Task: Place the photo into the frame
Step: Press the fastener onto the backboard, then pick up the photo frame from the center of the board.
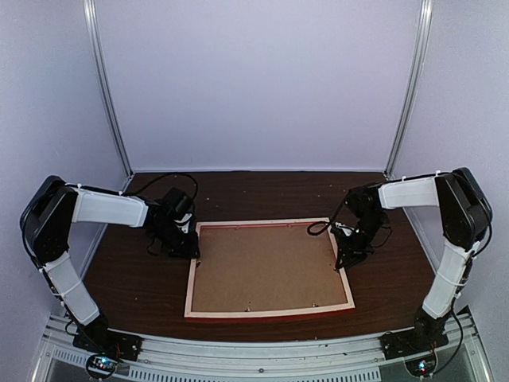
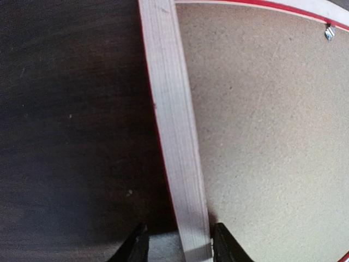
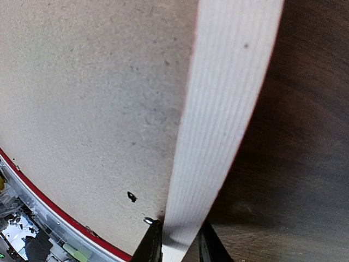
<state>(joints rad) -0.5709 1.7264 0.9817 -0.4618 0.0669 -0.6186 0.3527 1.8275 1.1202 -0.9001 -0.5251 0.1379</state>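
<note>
Frame (image 1: 270, 312) is lying face down on the dark table (image 1: 135, 278), pale wood back up, with the brown backing board (image 1: 266, 267) sitting inside the rails and filling the opening; photo isn't visible anywhere, so my guess is it's already sandwiched under that board, but I can't confirm it from these views; a small metal tab (image 2: 329, 33) shows at the far rail, and I can't tell if the tabs are turned over the board, so locking the back may be what's left. Left claw (image 2: 180, 248) straddles the left rail, partly open; inner finger looks right against the wood, outer one stands off with a gap, so no real grip. Right claw (image 3: 180, 243) is narrow and pinched on the right rail, both fingers against it.
</note>
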